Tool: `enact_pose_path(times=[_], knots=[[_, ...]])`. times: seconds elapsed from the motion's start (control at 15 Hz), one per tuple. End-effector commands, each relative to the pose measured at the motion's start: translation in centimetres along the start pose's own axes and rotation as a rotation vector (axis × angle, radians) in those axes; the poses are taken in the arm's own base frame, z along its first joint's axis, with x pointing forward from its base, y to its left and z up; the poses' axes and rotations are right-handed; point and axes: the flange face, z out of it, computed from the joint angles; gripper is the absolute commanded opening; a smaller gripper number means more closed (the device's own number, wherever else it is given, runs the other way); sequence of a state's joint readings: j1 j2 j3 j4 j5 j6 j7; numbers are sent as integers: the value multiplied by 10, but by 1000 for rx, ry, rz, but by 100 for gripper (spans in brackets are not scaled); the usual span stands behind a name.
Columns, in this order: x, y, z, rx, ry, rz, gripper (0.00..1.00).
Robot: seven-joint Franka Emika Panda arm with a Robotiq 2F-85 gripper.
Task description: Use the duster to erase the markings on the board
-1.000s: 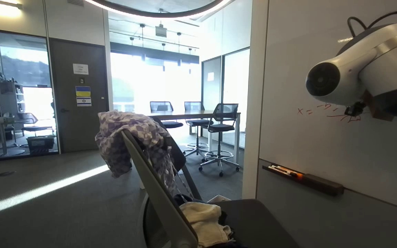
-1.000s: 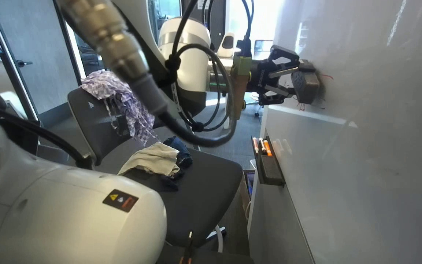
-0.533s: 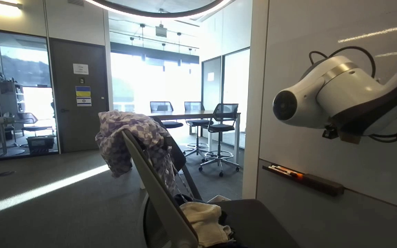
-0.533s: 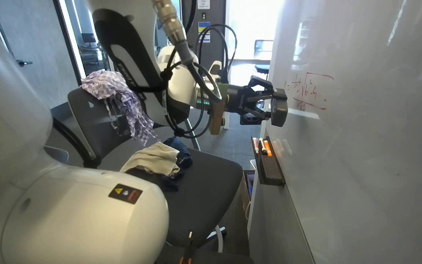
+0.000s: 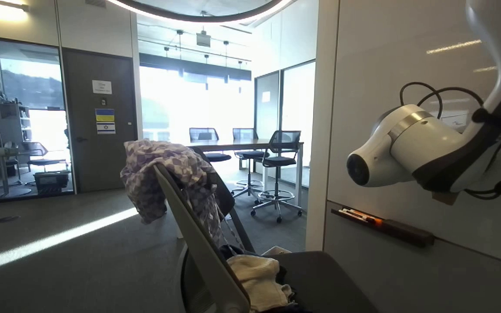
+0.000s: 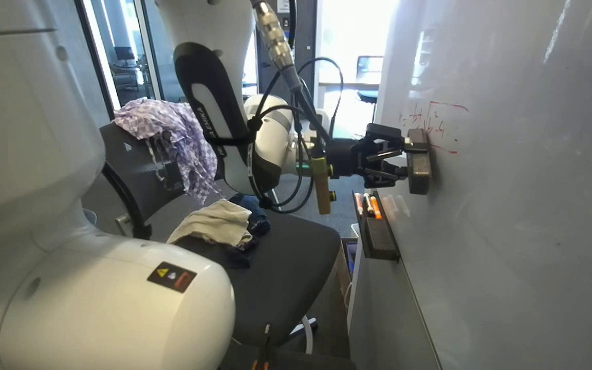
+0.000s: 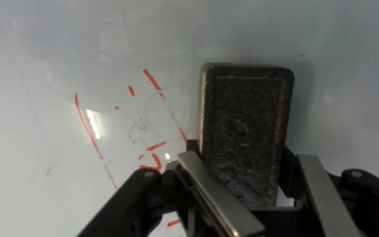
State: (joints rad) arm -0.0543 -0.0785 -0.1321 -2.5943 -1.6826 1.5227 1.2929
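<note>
The board is a large white panel, also in an exterior view and the wrist view. Thin red markings show on it; in the wrist view, red strokes lie left of the duster, some broken or smudged. The arm hides them in an exterior view. My gripper is shut on the dark block-shaped duster, one finger on each side. The duster stands against or very close to the board, over the lower markings; contact cannot be told for certain.
A dark ledge on the board's lower edge holds several markers and another dark block, below my gripper. A dark chair with cloths on it stands beside the board.
The duster was higher, over the markings, a second ago. It came away from the board and lower, then moved back toward the board, now covering the lower strokes. The grip stayed shut.
</note>
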Motion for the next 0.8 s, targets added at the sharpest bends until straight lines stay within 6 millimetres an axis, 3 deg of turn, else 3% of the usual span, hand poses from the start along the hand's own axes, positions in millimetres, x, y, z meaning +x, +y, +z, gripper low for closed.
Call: enact_pose_path(times=[0.0,0.4,0.73], knots=[[12,11,27,-104,-38,120,31],[17,42,37,-99,-100,206,31],[18,89,27,-57,-117,221,31]])
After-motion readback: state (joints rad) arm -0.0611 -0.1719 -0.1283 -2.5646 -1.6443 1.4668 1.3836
